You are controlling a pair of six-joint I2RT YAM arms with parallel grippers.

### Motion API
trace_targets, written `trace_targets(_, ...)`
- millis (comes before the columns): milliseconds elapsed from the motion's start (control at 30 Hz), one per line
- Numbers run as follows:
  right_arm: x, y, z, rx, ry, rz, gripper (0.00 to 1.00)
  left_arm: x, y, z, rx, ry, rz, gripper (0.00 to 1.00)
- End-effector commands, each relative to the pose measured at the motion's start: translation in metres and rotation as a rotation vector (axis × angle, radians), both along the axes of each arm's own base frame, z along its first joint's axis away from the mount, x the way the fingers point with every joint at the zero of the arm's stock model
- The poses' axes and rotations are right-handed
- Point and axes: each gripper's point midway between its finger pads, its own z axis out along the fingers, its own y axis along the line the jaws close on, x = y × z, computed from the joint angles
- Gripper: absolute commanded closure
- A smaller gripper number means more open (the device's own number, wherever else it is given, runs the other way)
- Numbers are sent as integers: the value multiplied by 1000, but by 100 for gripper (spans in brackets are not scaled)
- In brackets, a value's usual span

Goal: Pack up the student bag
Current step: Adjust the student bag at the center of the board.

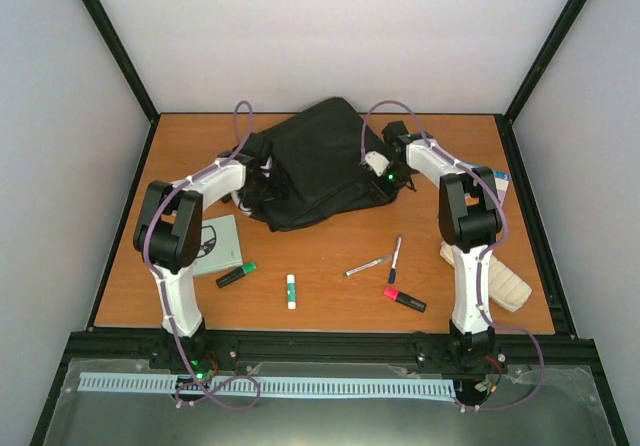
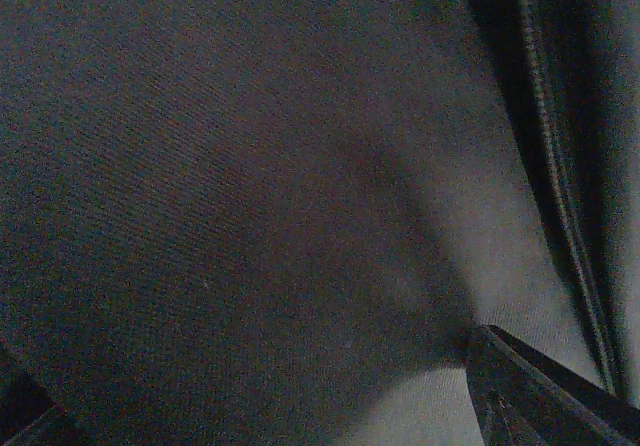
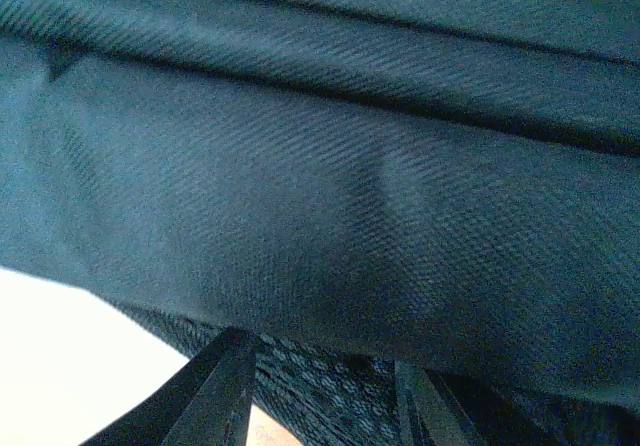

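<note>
Orange table (image 1: 330, 316), white walls (image 1: 330, 36); student bag (image 1: 315, 161); L gripper (image 1: 262, 178) jaws apart, R gripper (image 3: 320, 351) unclear.

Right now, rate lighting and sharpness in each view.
Top external: even light, sharp, though the bag reads as a near-featureless black mass. Left wrist: dim, grainy, soft, fabric fills the frame. Right wrist: bluish cast, weave visible, blown-out white patch at lower left.
</note>
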Motion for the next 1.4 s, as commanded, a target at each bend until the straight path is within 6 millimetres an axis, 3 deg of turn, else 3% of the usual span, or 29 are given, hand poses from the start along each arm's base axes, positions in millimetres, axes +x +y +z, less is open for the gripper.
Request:
trace_targets(0,34,-28,-14,-71,-36,-93,57,-31,-58,8,-160,39,-145,17)
trace_targets(100,50,-51,-13,-85,-46,-174,55,-50,-92,17,-208,56,-255,17)
trace_targets(167,57,-64,-11,-86,-48,-214,53,-57,-101,29,-229,48,-292,16)
trace_targets(333,59,-87,7,-71,-57,-281,47,-67,-95,71,-212,32,-339,10)
trace_targets(467,47,-91,21,-42,-52,-297,43,-67,-74,95,-134,-4,-359,4)
trace_targets(633,31,-82,43,22,-38,-303,41,-41,-31,105,-73,-48,-259,2)
trace_targets(800,18,-76,63,65,-46,-321,38,23,4,114,-125,-155,-67,0)
trace_targets(867,13,-77,66,66,-46,-327,37,48,11,107,-122,-160,-20,0)
trace_targets(967,0,-70,68,107,-19,-328,37,80,7,91,-155,-165,-34,0)
trace_targets(1100,-20,-51,54,198,41,-305,37,108,10,53,-135,-137,-51,0)
trace_targets(1233,-36,-25,39,353,109,-283,37,109,-10,27,-236,-76,-97,3)
trace_targets(1367,-30,-24,27,344,118,-286,37,91,-25,19,-336,-41,-107,12)
